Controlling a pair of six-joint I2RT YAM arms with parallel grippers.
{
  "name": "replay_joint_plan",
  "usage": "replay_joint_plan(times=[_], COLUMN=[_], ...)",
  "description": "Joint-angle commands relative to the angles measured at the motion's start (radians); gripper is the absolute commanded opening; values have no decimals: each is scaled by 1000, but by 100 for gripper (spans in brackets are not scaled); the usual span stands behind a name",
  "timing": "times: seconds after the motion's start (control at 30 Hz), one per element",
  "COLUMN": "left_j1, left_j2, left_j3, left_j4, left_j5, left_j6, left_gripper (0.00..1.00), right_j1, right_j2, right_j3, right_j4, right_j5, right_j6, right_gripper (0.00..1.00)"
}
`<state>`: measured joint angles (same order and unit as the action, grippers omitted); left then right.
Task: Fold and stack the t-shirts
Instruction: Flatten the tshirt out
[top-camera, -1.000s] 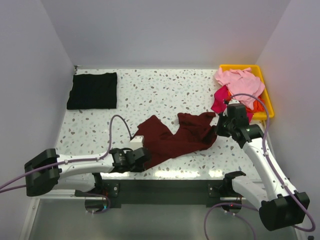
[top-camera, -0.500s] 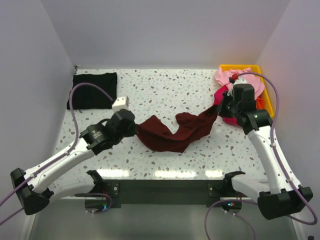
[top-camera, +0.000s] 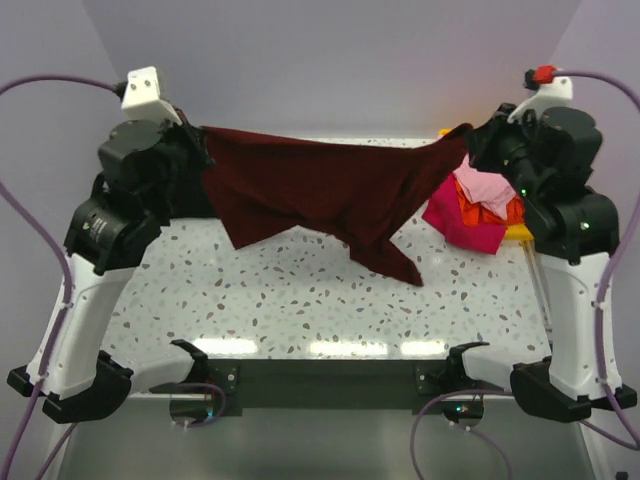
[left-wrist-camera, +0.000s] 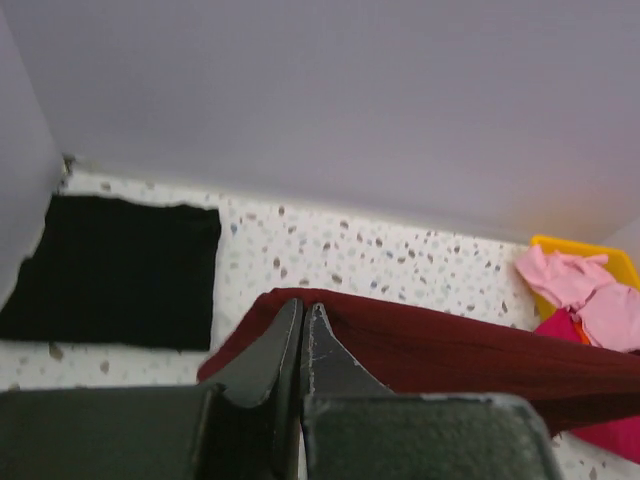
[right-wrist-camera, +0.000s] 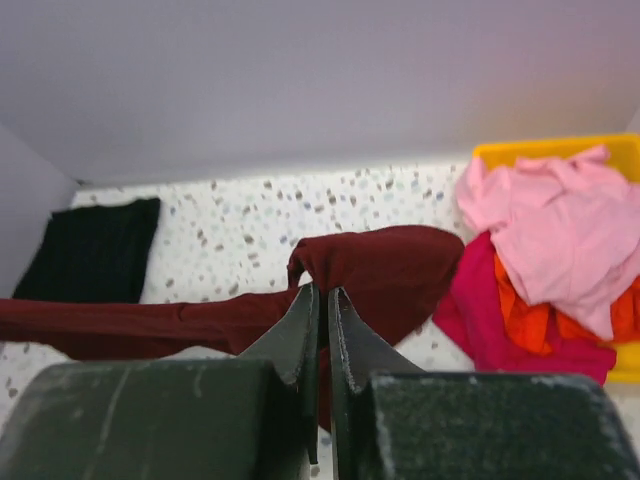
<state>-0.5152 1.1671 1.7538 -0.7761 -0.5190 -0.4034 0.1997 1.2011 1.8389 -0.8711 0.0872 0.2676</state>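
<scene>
Maroon cloth, soft and matte: the dark maroon t-shirt (top-camera: 320, 195) hangs in the air between my two grippers; its top edge is a drawn, slightly sagging line, and its lower part drops in loose folds to a pointed tail left of the yellow bin (right-wrist-camera: 520, 150); whether that tail touches the surface I cannot tell. The left gripper (left-wrist-camera: 303, 315) has its jaws pressed together on a rolled edge of the shirt, far left of the bin; the right gripper (right-wrist-camera: 322, 300) is pinched the same way on a bunched corner, raised near the bin's left side.

The bin is hard, glossy plastic; a crumpled light pink t-shirt (right-wrist-camera: 560, 230) lies on top of its pile, an orange t-shirt (right-wrist-camera: 525, 310) shows beneath it, and a magenta t-shirt (right-wrist-camera: 480, 320) spills over the bin's left wall. The black t-shirt (left-wrist-camera: 110, 270) is a flat folded rectangle in the back corner, well apart from the bin.

Half a second ago the maroon shirt lay in a wavy band on the table with both arms low; now both arms are up high and the shirt is spread wide between them.

The speckled tabletop (top-camera: 300, 290) shows between the hanging tail and the near edge, left of the bin; pale walls (top-camera: 330, 70) close in at the back and on both sides, each arm near its own side wall.
</scene>
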Motion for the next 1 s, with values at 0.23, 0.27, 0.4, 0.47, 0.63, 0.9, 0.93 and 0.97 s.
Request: replay_joint_plan(times=[0.23, 0.27, 0.4, 0.47, 0.63, 0.9, 0.93, 0.97], left_j1=[7, 7, 7, 7, 7, 9, 9, 10], left_j2=[-137, -153, -181, -173, -121, 69, 95, 111], left_j3=[217, 217, 271, 291, 293, 190, 184, 181], left_j4=[173, 185, 184, 156, 140, 172, 178, 181], left_j5=[127, 148, 221, 231, 194, 82, 74, 68], left_j6=[271, 278, 287, 287, 301, 363, 370, 380], left_gripper=[0, 0, 0, 0, 0, 0, 0, 0], right_j1=[-8, -6, -6, -6, -5, -6, -6, -6], right_j2=[-161, -173, -207, -207, -160, -31, -3, 12], right_j3=[289, 296, 338, 365, 384, 174, 127, 105], right_j4=[70, 79, 109, 112, 113, 199, 220, 231], right_j5=[42, 40, 11, 2, 22, 25, 25, 23], right_j6=[-102, -105, -116, -116, -130, -120, -114, -114], right_gripper=[0, 0, 0, 0, 0, 0, 0, 0])
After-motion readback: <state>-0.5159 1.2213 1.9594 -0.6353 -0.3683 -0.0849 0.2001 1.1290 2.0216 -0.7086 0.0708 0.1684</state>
